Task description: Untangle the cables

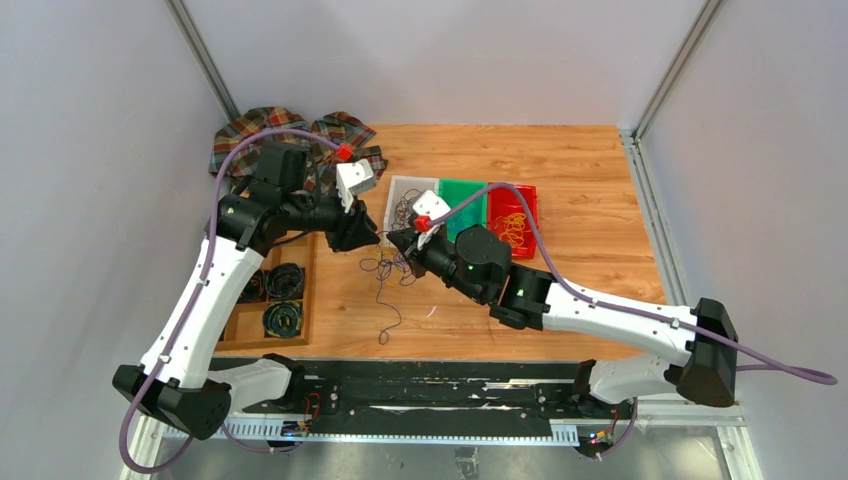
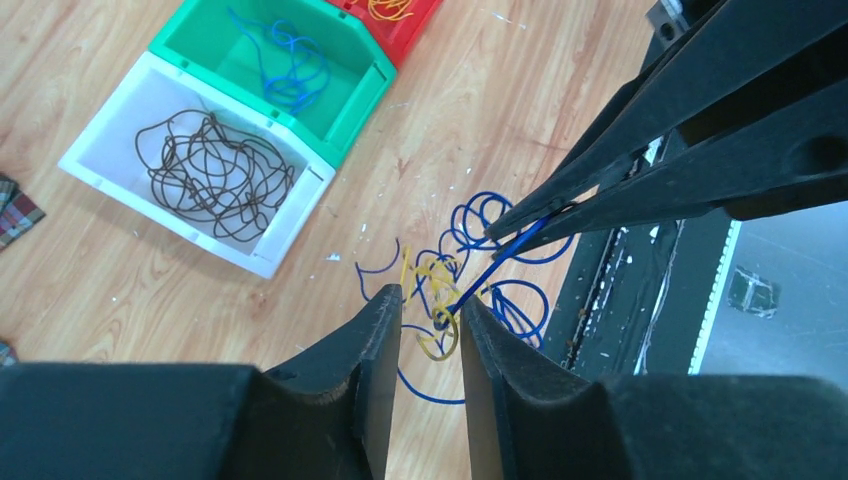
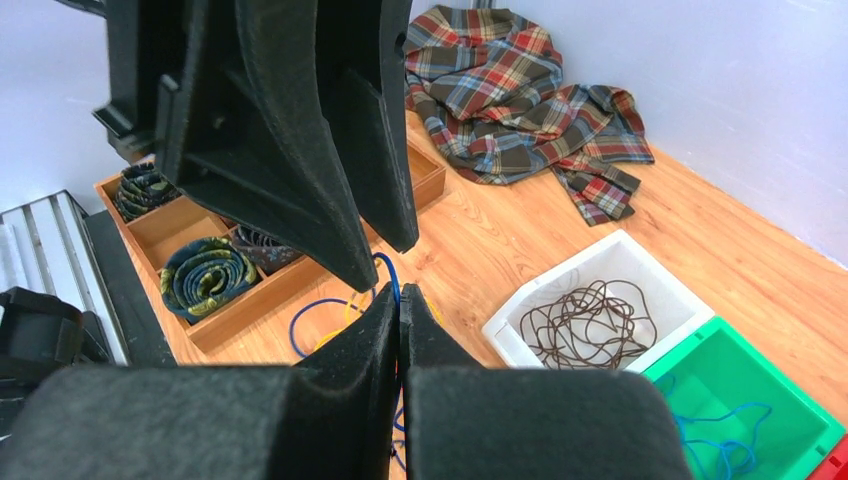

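The cables (image 2: 440, 275) lie as a tangle of thin blue and yellow strands on the wooden table, seen from above as the tangle (image 1: 390, 266) with one dark strand trailing toward the near edge. My right gripper (image 3: 398, 297) is shut on a blue cable (image 2: 495, 262), which runs taut from its tips down into the knot. My left gripper (image 2: 430, 300) hovers over that knot with a gap between its fingers; a yellow loop and the blue strand show in the gap, unpinched. From above, the left gripper (image 1: 377, 240) and right gripper (image 1: 396, 238) nearly meet tip to tip.
Behind the tangle stand a white bin (image 2: 105, 110) of brown cables, a green bin (image 2: 355, 110) with a blue one, and a red bin (image 2: 415, 25) with yellow ones. A wooden tray (image 1: 300, 300) of rolled ties sits left; plaid cloth (image 1: 290, 135) lies at back left.
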Controlling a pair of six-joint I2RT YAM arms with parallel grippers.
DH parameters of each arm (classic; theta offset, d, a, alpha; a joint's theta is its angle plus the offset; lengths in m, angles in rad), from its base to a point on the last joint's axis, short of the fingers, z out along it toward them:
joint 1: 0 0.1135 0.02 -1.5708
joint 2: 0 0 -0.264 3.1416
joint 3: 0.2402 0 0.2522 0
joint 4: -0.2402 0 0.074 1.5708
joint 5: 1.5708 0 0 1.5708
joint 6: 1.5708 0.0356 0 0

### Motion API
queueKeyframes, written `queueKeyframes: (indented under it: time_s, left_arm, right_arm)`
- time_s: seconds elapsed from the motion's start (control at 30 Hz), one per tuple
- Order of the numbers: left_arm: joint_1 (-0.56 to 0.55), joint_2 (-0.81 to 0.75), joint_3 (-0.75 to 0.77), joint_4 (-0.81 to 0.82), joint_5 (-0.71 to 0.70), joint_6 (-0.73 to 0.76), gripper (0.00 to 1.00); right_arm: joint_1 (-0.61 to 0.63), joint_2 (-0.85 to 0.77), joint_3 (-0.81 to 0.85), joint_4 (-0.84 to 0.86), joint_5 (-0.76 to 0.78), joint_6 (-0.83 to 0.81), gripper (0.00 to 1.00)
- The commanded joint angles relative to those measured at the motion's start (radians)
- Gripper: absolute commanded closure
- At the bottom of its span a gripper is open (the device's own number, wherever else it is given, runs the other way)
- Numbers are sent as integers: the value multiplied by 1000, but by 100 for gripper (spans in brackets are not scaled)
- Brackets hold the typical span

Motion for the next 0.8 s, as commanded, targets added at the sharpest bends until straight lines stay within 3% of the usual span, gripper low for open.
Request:
queueKeyframes:
  time_s: [0.0,0.3,0.37,0.53,0.77]
  left_arm:
    - [-6,3,11,53,-11,-25,69]
    - [-38,20,2,86,56,-79,63]
    - [-39,12,-13,111,20,-83,70]
    - [-38,-2,-24,186,-123,-99,99]
    - [-39,-47,-45,286,-222,-118,99]
  right_arm:
    - [13,-50,56,1,23,-13,99]
    - [11,-47,101,-55,-40,49,100]
    - [11,-44,118,-75,-48,59,100]
    - [11,-52,130,-94,-86,103,99]
    - [9,-58,154,-130,-205,171,98]
